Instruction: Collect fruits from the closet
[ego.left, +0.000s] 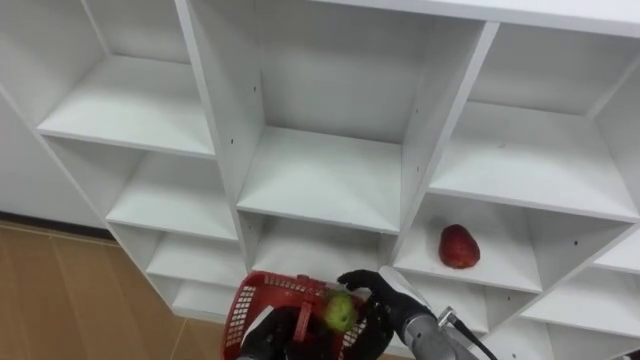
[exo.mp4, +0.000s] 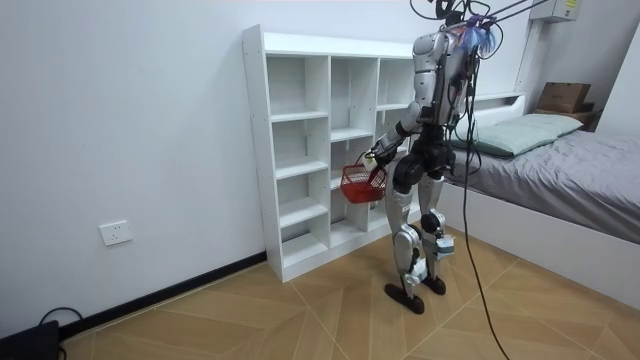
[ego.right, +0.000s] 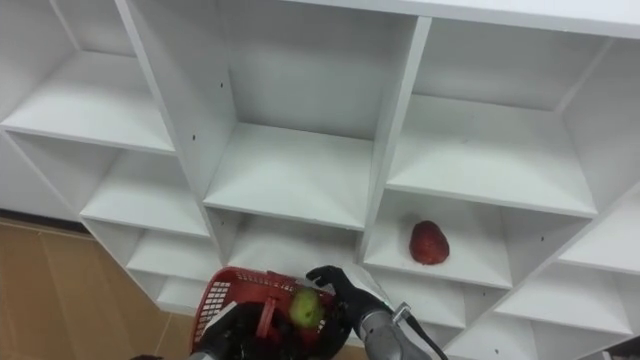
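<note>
Lets go of a green apple (ego.left: 340, 313) with the right hand (ego.left: 385, 300), nearest of all at the bottom edge of the eye views, dark fingers and thumb opening from the fruit. Releases it into the open top of a red basket (ego.left: 262, 300), towards that basket's right side; cannot tell whether apple and mesh touch. Carries the basket with the left hand (ego.left: 268, 335), just to the left and a little lower, clenched on the red handle that runs up between its dark fingers. Has both hands close together, low in front of the body.

Faces a white closet (ego.left: 225, 120) of open compartments just beyond the hands. Looks down on a second fruit there: a red apple (ego.left: 459, 246), lying on the shelf of the compartment up and to the right of the right hand, apart from it, nearer that compartment's left wall than its right.

Stands upright, in the room view, on a wooden floor (exo.mp4: 300, 310) close before the closet, itself set against a white wall, with the basket hanging at about hip level between body and shelves. Has a bed with a grey cover (exo.mp4: 590, 170) at the room view's right, and a wall socket (exo.mp4: 116, 233) low on the wall at the room view's left.
</note>
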